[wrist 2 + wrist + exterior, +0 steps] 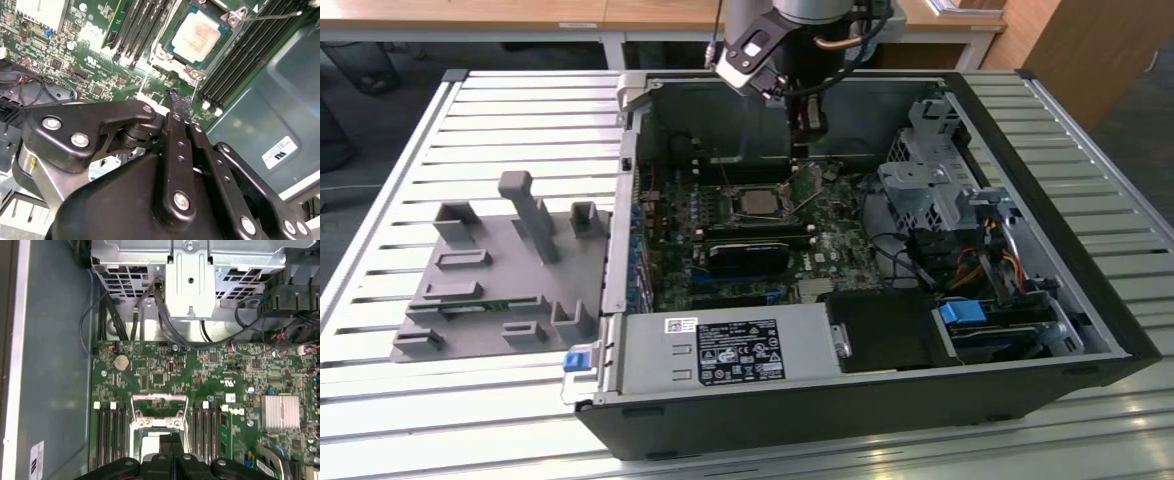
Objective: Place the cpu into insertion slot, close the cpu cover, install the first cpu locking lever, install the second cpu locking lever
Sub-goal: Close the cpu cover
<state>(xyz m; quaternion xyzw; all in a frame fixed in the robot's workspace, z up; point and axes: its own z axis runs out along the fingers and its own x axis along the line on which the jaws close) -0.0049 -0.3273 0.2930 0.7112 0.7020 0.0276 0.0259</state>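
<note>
Gripper (178, 102), seemingly closed, near seated cpu (199, 31)

cpu (200, 32) flat in socket, grey top up | cpu cover (159, 412) silvery, beside socket

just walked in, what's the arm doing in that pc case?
The gripper, shut and empty, hangs inside the open case close to the cpu, which is seated in its socket. The cover looks raised, and a thin lever stands free, unlatched.
</note>
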